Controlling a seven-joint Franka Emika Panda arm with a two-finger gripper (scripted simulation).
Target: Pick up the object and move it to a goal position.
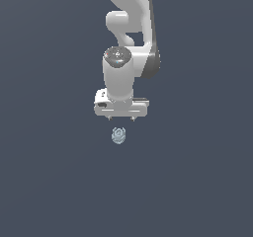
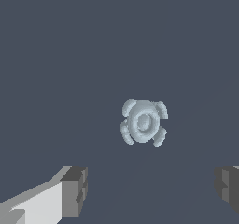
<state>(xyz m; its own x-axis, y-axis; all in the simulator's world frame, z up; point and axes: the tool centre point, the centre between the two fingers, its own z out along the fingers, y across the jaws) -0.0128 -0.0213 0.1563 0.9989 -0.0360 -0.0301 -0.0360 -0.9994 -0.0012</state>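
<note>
Gripper (image 1: 121,118) is held wide open, nothing grasped; the object (image 1: 118,135) is seen on the surface near its fingertips, untouched. Likely light, rigid, slick; it should be pinched across the rounded central body, between the knobs.

Plain dark slate-grey backdrop (image 1: 44,181) filling both views, even flat light falling across it, a faint lighter sheen showing across its lower part

No readable text, labels, brands, numbers or signs in either view.
</note>
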